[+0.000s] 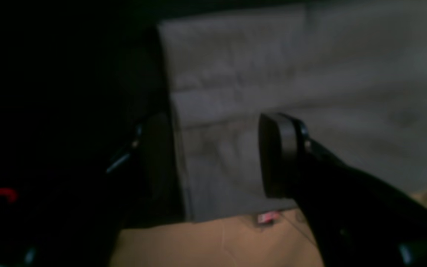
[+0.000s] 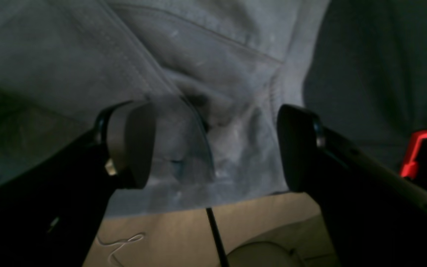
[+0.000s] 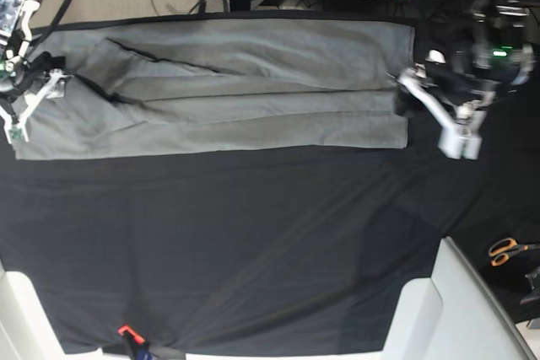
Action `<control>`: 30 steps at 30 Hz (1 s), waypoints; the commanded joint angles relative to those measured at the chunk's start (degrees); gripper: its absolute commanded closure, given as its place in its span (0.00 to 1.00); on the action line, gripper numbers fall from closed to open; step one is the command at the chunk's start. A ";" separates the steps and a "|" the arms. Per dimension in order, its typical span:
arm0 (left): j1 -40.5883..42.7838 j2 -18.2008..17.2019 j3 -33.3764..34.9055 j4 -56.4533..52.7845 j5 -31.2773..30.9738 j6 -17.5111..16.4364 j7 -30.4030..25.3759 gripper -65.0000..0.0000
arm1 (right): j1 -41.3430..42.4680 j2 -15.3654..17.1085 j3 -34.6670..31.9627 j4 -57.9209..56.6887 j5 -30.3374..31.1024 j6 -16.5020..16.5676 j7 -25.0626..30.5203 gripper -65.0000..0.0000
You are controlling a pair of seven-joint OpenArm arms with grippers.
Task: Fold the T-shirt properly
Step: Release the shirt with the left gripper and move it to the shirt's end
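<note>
T-shirt (image 3: 228,90) lies flat on black tabletop (image 3: 253,242), folded into long band. Left fingers (image 1: 217,155) spread apart, holding nothing, shirt edge showing between them. Right fingers (image 2: 213,144) spread wide, empty, bunched grey fabric with seams between and beyond them.

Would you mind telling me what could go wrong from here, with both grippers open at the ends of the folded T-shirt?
1. The T-shirt lies as a long band with a slanted crease near the right gripper; another fold may lock that wrinkle in.
2. The left gripper straddles the shirt's edge beside the black table cloth; closing there might pinch the cloth too.
3. The band reaches the table's far edge, so a tug may drag it off.
</note>
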 commanded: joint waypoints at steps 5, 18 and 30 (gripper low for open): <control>1.66 -5.49 -9.70 -4.16 -11.30 -2.14 -2.98 0.44 | -3.28 -1.58 0.78 6.55 0.17 -0.33 7.69 0.27; -3.26 0.57 -16.91 -34.49 -15.00 -33.04 -9.49 0.42 | -6.27 -5.28 4.64 8.66 0.17 -0.24 11.47 0.27; -4.40 1.89 -15.50 -40.82 -14.91 -33.04 -15.38 0.09 | -7.15 -5.28 4.64 8.57 0.17 -0.24 13.22 0.27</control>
